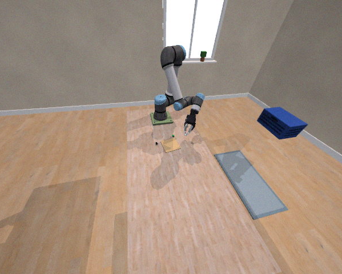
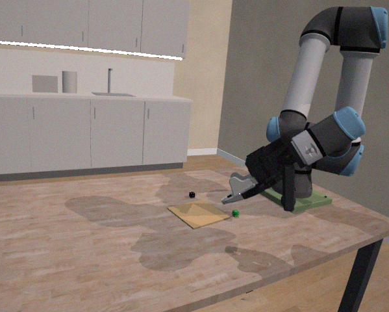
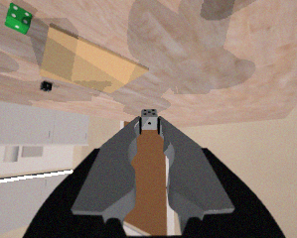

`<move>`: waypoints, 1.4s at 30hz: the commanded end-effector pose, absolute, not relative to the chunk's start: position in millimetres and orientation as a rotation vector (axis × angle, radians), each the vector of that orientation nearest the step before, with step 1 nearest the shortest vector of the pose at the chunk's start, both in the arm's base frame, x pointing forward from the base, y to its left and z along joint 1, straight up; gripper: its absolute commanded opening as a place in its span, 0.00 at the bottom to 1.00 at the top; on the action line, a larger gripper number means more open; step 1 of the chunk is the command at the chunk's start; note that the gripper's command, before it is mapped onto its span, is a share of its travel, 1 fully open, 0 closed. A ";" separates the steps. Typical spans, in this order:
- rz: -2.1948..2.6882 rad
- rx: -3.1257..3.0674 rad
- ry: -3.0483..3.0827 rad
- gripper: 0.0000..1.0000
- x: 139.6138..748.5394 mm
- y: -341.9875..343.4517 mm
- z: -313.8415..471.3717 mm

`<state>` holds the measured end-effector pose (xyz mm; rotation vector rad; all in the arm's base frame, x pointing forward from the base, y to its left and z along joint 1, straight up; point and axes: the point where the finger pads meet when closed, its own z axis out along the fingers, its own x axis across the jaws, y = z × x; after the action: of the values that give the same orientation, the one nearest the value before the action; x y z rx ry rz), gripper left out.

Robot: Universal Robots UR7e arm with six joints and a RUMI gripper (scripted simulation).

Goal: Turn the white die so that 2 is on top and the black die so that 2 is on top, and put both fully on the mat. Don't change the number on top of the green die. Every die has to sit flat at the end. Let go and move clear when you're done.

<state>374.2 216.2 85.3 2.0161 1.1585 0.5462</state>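
Seen from the exterior view, the black die (image 2: 191,194) sits on the bench (image 2: 87,255) off to the tool's left, with the tan mat (image 2: 198,213) lying just below and ahead of the tool's tips. The tool (image 2: 228,198) hangs tilted above the bench, nearly closed, pinching the white die (image 3: 149,121) at its tips. The green die (image 2: 235,212) rests on the bench almost under the tool, beside the mat's right corner.

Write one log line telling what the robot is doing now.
gripper: shut on white die, tilted above table | black die: off mat | green die: beside mat
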 end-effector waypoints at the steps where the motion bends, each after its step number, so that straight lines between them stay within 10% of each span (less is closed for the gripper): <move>1: 0.583 1.955 1.122 0.00 374.5 216.5 84.7; 42: 0.587 1.949 1.119 0.00 374.6 216.9 7.5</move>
<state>374.0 216.6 13.2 1.9505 1.1193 0.5826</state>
